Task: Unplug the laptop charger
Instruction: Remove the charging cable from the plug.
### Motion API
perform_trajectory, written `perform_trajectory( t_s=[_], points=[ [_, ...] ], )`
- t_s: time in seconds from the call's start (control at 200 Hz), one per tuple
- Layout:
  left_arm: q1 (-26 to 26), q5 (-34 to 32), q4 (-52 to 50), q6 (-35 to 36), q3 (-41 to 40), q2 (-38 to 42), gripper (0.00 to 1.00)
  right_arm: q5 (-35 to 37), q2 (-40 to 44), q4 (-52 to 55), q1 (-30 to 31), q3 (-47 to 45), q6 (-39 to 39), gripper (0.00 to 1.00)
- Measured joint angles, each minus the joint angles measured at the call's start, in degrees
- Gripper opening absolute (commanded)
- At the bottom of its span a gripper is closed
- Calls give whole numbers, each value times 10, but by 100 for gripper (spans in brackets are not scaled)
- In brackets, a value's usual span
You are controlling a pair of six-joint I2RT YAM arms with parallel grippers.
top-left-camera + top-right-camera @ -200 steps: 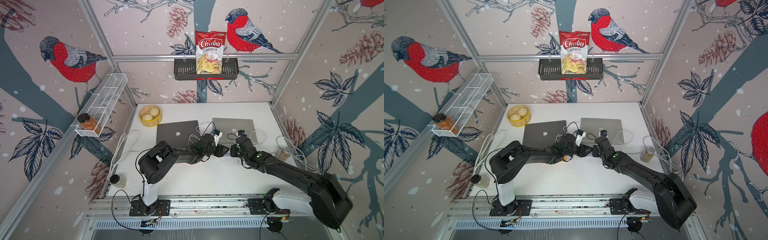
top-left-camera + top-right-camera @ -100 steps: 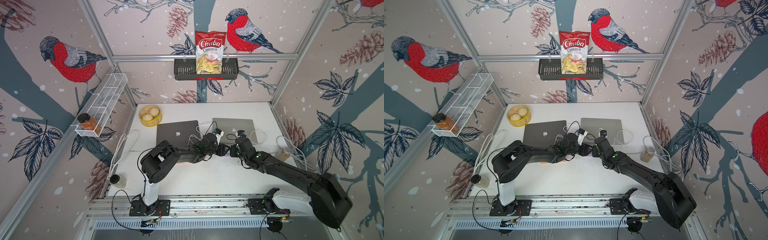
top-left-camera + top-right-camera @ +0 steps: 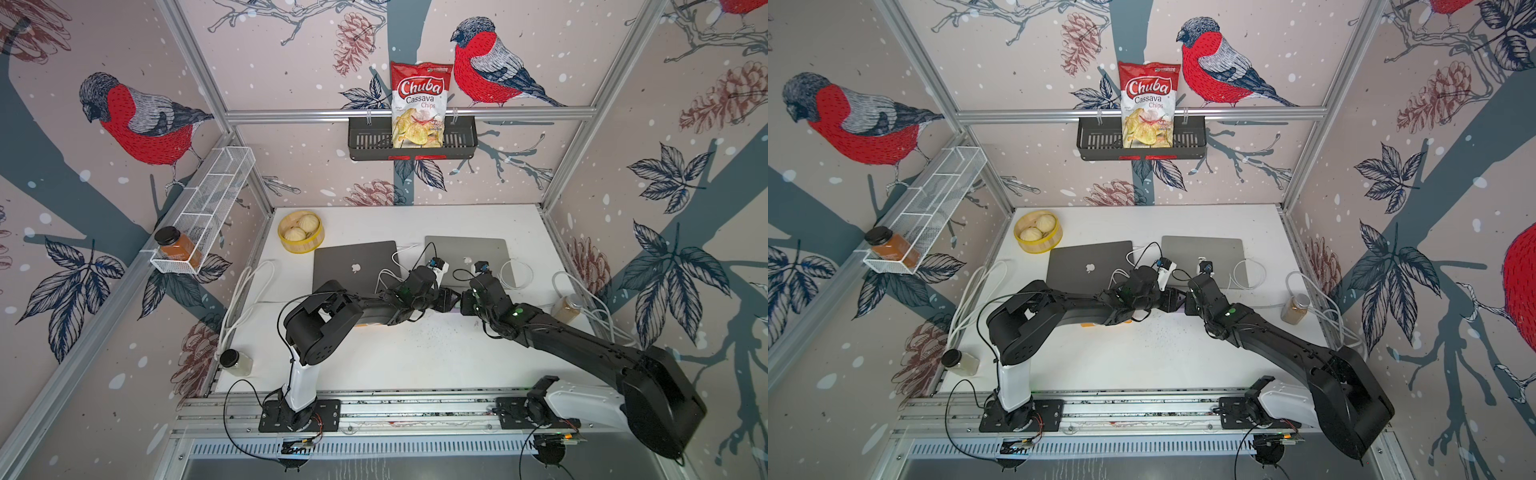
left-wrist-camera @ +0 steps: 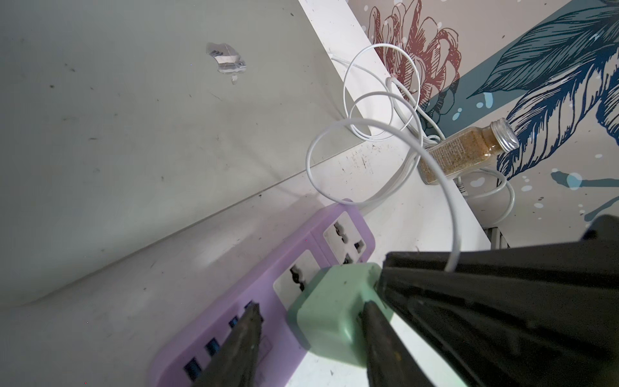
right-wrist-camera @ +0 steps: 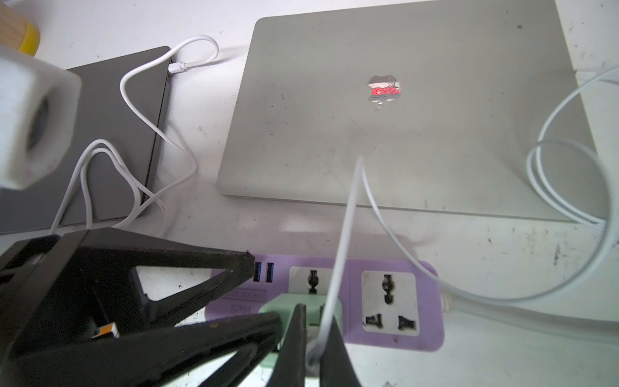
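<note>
The right gripper (image 5: 315,338) is pinching the white cable (image 5: 345,228) between pressed-together fingers, right where the cable is leaving the green charger (image 5: 284,305). The charger is sitting directly under the gripper's tips, plugged into the purple power strip (image 5: 432,301). It is standing up off the strip's face, so the pull is probably needing to go straight away from the sockets, back along the gripper's own fingers. The left gripper (image 4: 311,306) is standing spread with the charger just past its tips. One tip is resting on the strip by the USB ports and the other is lying against the charger's side, crowding the right gripper. Beyond both, the cable is arching loosely in front of the silver laptop (image 5: 402,134).
</note>
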State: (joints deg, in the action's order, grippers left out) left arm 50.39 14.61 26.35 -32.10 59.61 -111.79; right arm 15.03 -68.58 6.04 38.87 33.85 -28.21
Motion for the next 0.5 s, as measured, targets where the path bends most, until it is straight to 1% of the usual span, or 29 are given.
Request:
perform_trajectory(
  t_s=[0.22,0.5],
  points=[
    [3,-11,2,2,1,-3,48,10,6,3,0,7,3,6],
    [7,-29,6,5,2,-7,48,4,8,-6,1,19,4,5]
  ],
)
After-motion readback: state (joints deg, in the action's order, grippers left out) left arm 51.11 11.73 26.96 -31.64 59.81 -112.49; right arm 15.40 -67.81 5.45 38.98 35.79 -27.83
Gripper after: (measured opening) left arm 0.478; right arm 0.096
